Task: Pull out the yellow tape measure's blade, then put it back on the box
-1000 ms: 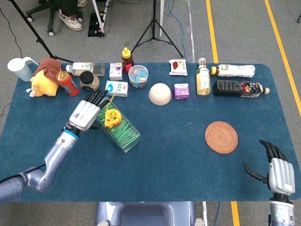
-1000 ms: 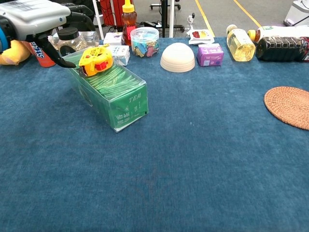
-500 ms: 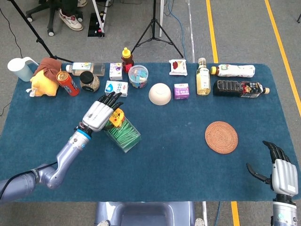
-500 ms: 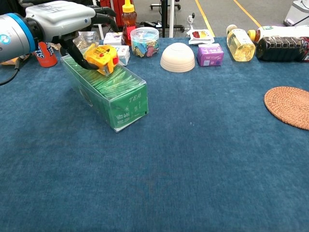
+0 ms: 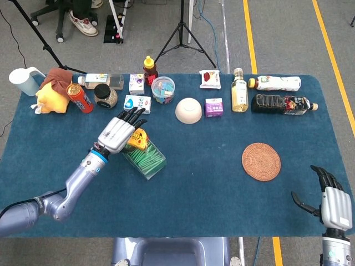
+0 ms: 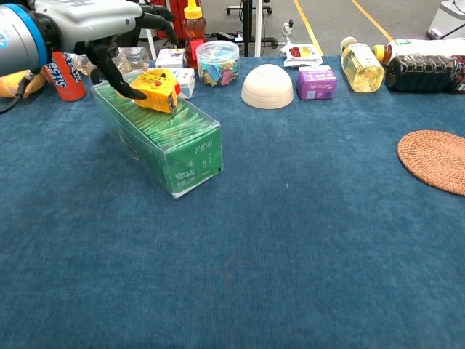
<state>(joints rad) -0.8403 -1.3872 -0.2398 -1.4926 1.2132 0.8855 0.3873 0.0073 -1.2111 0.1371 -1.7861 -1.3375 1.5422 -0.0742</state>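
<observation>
Since a second ago the left hand [image 6: 87,22] has moved a little further over the box, still open, and touches the yellow tape measure [image 6: 158,89], which now sits tipped and a little turned rather than lying flat. Its fingers [image 5: 135,114] stretch out past the far side of the case while the thumb hooks down on the near-left side, so the hand touches the tape measure but does not grasp it; in the chest view the case looks barely raised, its lower edge at or just touching the top of the green tea box [image 6: 182,149]. Whether it has truly left the box I cannot tell.

Judging by its look, the tape measure is a hard, smooth plastic shell, compact and fairly light, likely to twist in a loose grip. The broad flat sides are the place to hold it, leaving the blade tip on the edge free for the other hand to pinch. The blade itself would be thin, springy metal that snaps back if let go.

Further out, the box lies at an angle on the blue tablecloth [image 5: 199,183], left of centre, with a white bowl [image 5: 188,110] to its far right. Well apart, at the near right corner, the right hand [image 5: 334,202] hovers with fingers spread, holding nothing.
</observation>
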